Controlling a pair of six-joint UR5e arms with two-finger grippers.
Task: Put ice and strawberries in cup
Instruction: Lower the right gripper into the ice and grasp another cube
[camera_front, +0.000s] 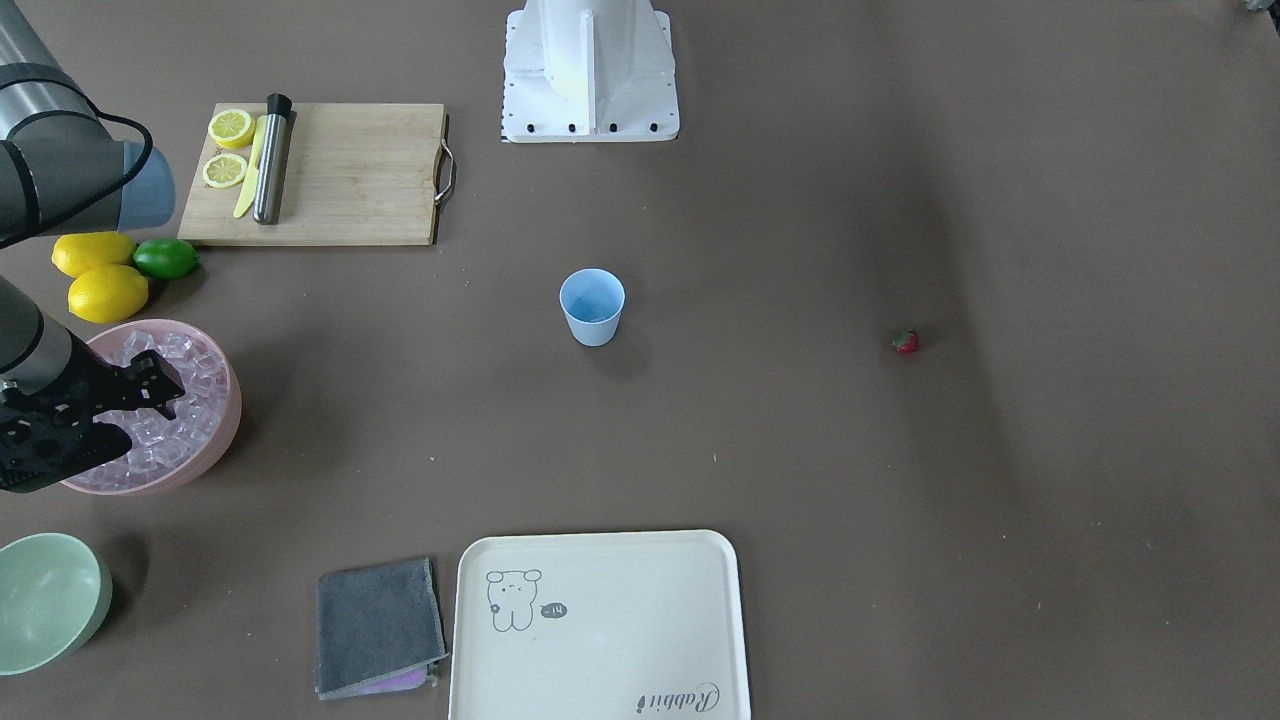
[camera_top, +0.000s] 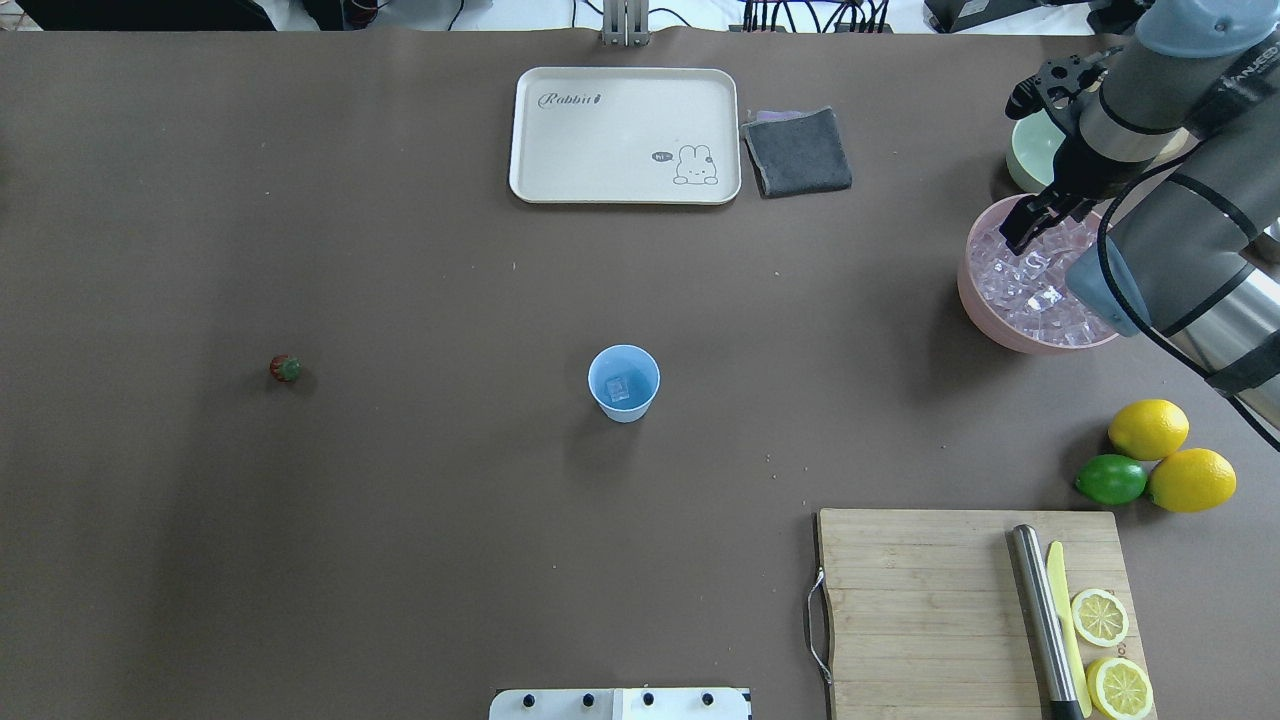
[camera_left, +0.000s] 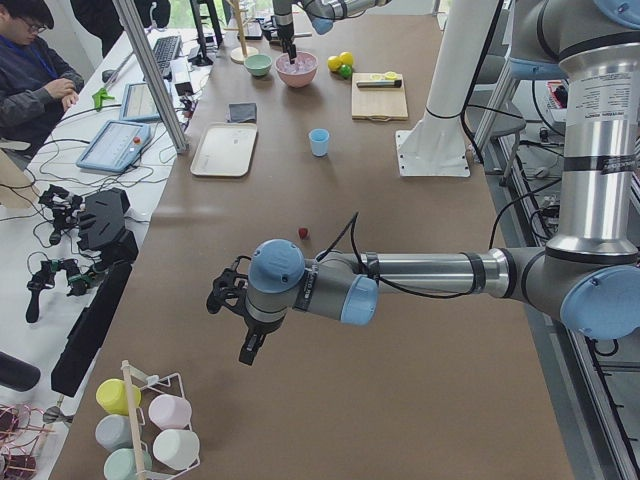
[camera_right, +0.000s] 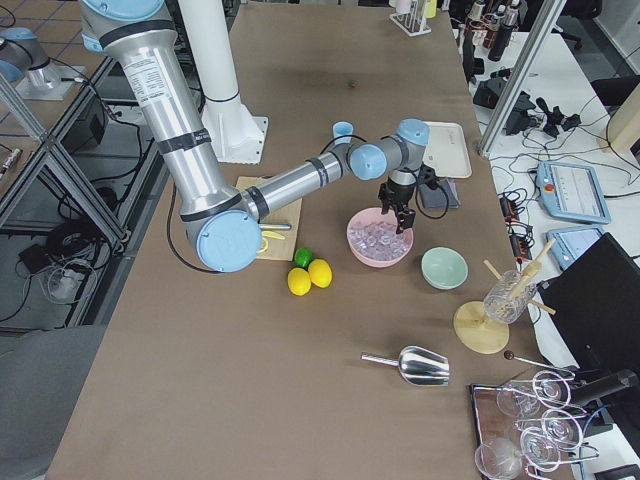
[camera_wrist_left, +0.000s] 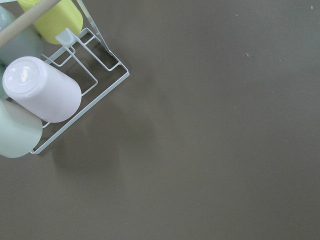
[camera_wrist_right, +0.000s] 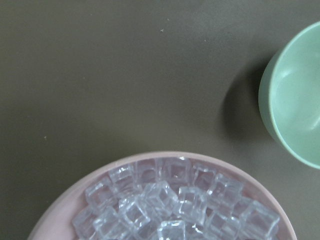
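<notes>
The right jaws hang low over the heap of ice (camera_top: 1030, 290) in the pink bowl (camera_top: 975, 300), at the upper right of the overhead view; they are parted. The pale green bowl (camera_top: 1030, 155) sits just above the pink one in that frame. The cup (camera_top: 624, 382) stands upright at the frame's centre, well apart from these jaws, with one clear cube (camera_top: 620, 388) on its bottom. The strawberry (camera_top: 285, 368) lies alone on the desk (camera_top: 400, 250) at middle left. In the exterior left view, the left jaws hang over bare desk near a cup rack (camera_left: 150, 425), apart from the strawberry; their state cannot be told.
</notes>
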